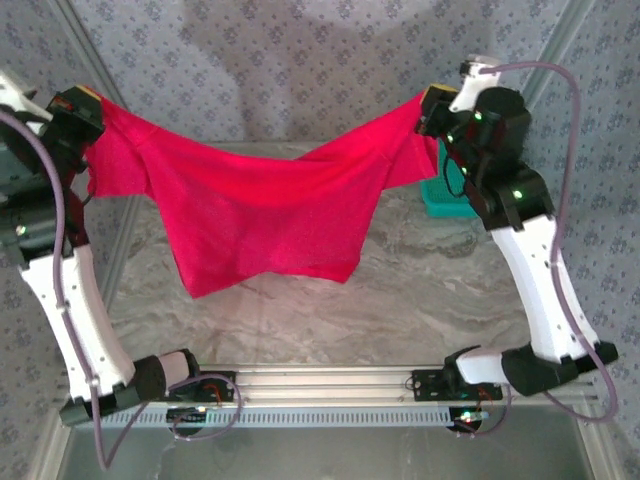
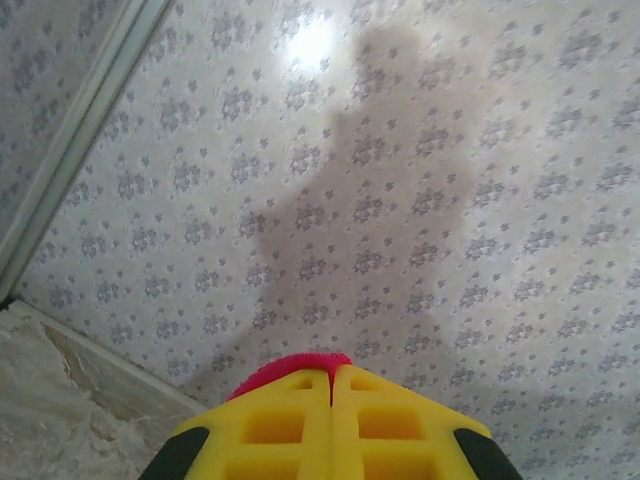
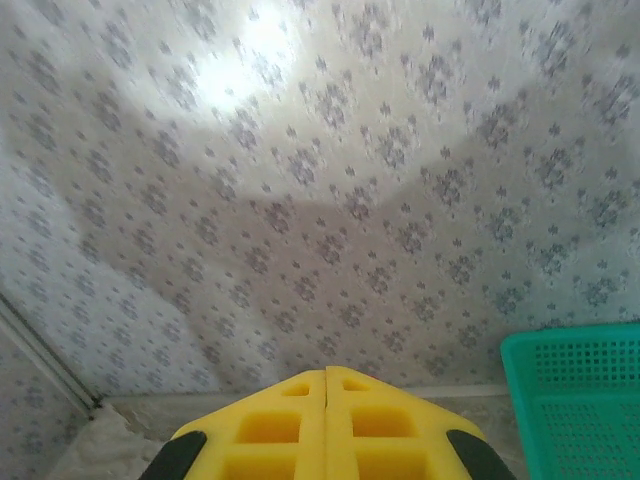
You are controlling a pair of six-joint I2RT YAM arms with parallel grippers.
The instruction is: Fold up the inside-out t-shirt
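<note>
Marbled table (image 1: pixel 400 300) below; red t-shirt (image 1: pixel 260 210) hangs stretched, left tool (image 2: pixel 331 374) and right tool (image 1: pixel 429 106) each clenched on its edge.

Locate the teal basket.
In the top view the teal basket sits on the table's right side, partly behind the right arm, beneath the red t-shirt's raised corner.

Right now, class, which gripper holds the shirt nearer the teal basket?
The right gripper: it pinches the red t-shirt close beside the teal basket; the left gripper holds the opposite end.
</note>
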